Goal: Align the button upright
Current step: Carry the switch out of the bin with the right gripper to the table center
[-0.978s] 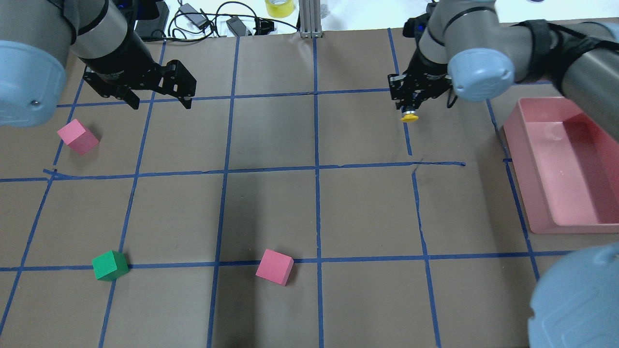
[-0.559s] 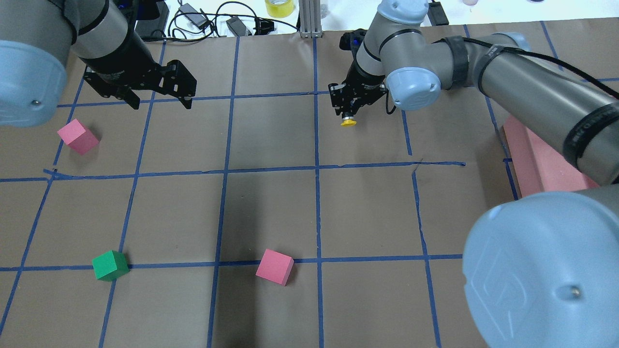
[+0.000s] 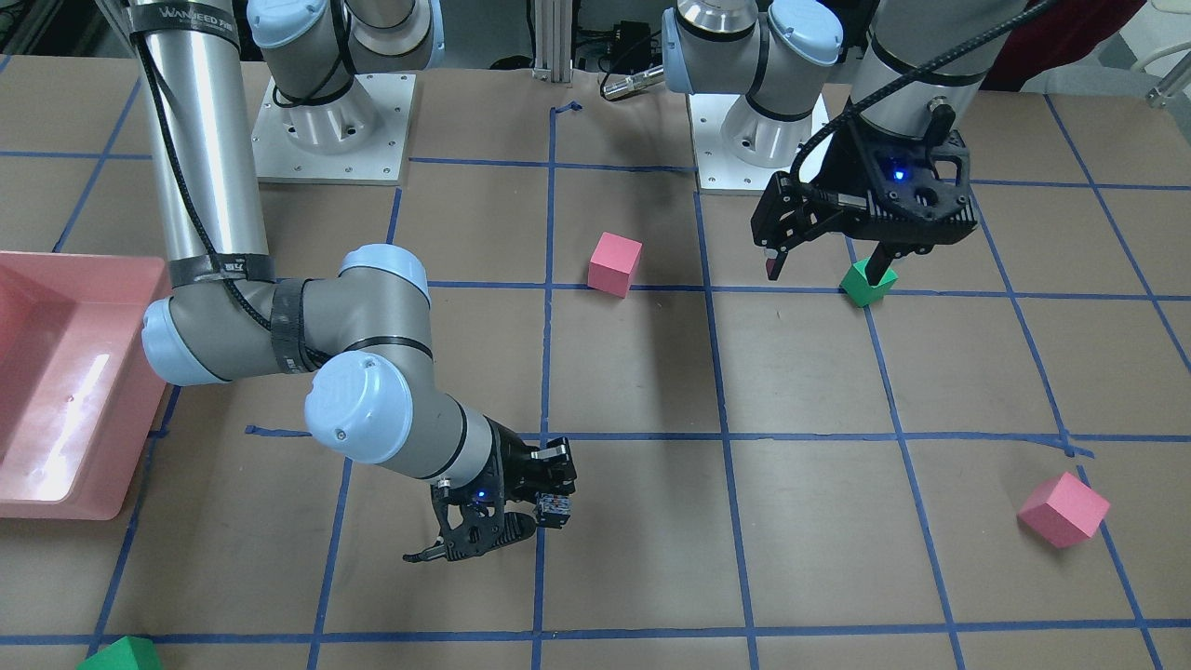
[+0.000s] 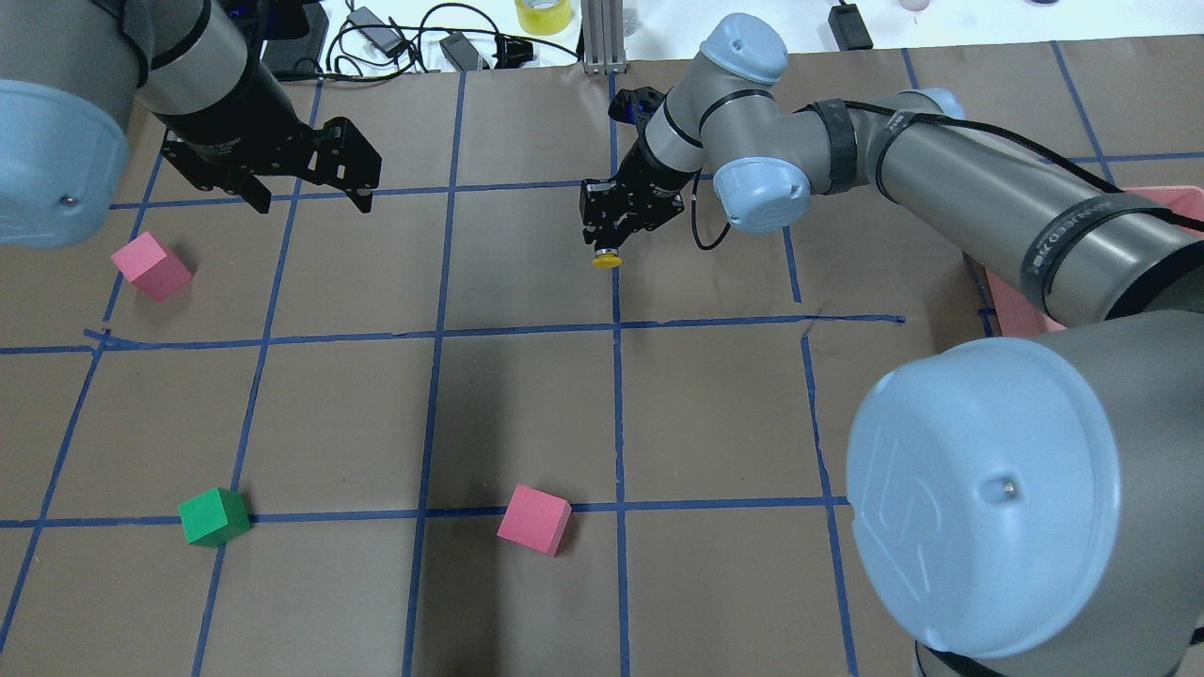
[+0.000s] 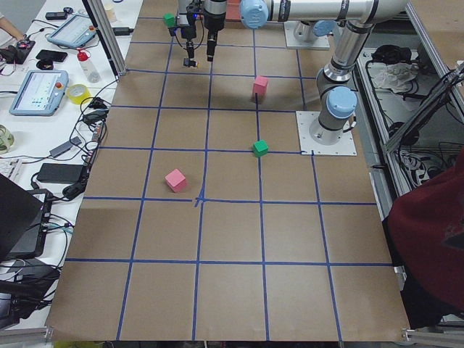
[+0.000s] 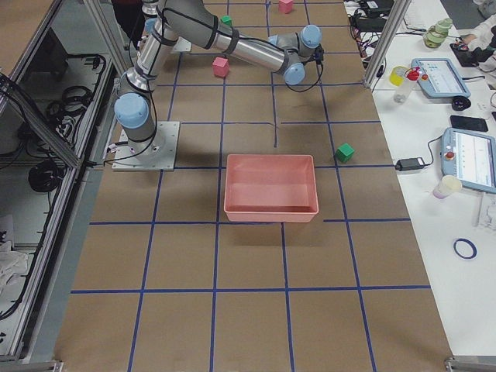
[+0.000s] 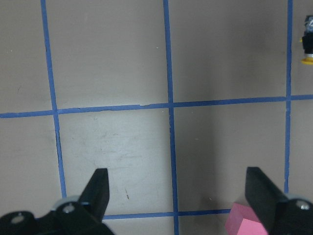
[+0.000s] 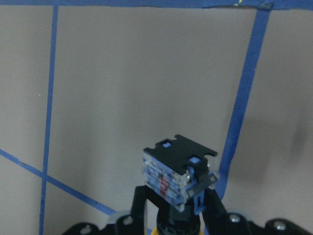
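Right gripper (image 4: 607,243) has swung across since a sec ago, off the pink bin (image 4: 1176,199) side and over to the centre tape line (image 4: 617,395), with the button (image 4: 607,260) riding along. Left gripper (image 4: 310,197) hasn't budged.

Right now the button's pinched btwn the right gripper's fingers, clear of the paper, just about on top of the centre tape line. Overhead cam: yellow cap pokes out on the robot's side of the claw. Right wrist cam: the whitish base end juts out the other way, cap tucked low by the palm. So the long axis looks nearer level than plumb, tho the wrist cam foreshortens it and I can't pin the tilt.

Left gripper hangs well off to the robot's-left of that line, jaws spread wide, nothing in them. One pink cube (image 4: 150,266) sits further out from the line again. Left wrist cam catches the button only at its far edge.

That axis is the whole game, I'd say. Cap has to end up on top w/ the base flat on the paper, so the right wrist prob needs a good turn before lowering. Right arm's the one on it; left is too far out to help unless a regrasp is called for.
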You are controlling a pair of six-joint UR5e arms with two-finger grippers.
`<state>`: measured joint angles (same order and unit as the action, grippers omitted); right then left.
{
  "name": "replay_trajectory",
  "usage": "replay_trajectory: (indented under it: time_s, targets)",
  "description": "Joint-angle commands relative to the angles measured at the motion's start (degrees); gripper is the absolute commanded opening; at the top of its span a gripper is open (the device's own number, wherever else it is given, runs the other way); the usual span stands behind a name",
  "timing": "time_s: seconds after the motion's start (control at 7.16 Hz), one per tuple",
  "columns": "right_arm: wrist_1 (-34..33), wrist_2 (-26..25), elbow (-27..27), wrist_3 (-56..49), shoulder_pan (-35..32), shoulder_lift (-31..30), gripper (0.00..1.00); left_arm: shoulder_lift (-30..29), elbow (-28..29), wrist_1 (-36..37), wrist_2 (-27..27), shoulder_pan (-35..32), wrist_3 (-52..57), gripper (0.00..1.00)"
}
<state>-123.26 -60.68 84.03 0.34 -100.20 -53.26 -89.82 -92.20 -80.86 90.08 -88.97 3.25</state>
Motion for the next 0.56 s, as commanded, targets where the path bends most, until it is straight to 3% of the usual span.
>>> replay_trajectory:
  time_s: [0.0,0.28,0.42]
  targets:
    - [-0.1,1.2,3.3,0.5,-0.1,0.1,0.0,0.0,0.0,0.0,0.0,0.0,0.0,1.0]
    - [-0.1,2.1,4.6,0.6,-0.3,0.1,0.0,0.0,0.0,0.0,0.0,-0.1,0.0,1.0]
    - [-0.2,3.4,4.6,0.5,-0.4,0.1,0.27,0.0,-0.1,0.0,0.0,-0.1,0.1,1.0]
